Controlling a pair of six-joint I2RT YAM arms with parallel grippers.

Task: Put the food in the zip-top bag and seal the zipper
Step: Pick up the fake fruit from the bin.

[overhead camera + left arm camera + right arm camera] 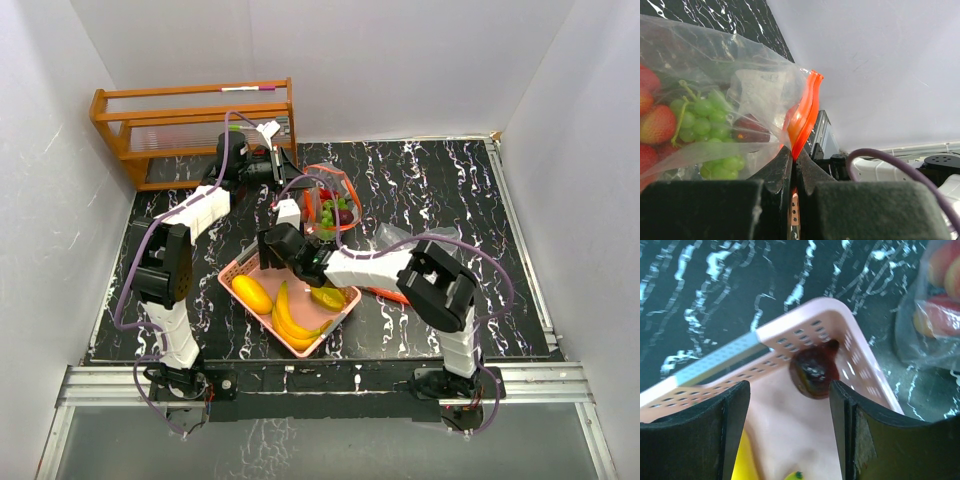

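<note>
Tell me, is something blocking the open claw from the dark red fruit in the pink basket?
No, nothing visible does. The right gripper stands open over the dark red fruit, which sits uncovered in a corner of the pink basket, close against its walls.

A basket (228,275) sits on the bench (450,190), centre front. It holds a mango-like fruit (252,293) at left, a banana bunch (290,320) beside it, and a round fruit (812,371) in one corner. The right gripper (787,390) hangs over that corner. Just behind sits the bag (335,200), with grapes (710,122) and strawberries (657,125) inside. A rack (190,125) stands back left.
</note>
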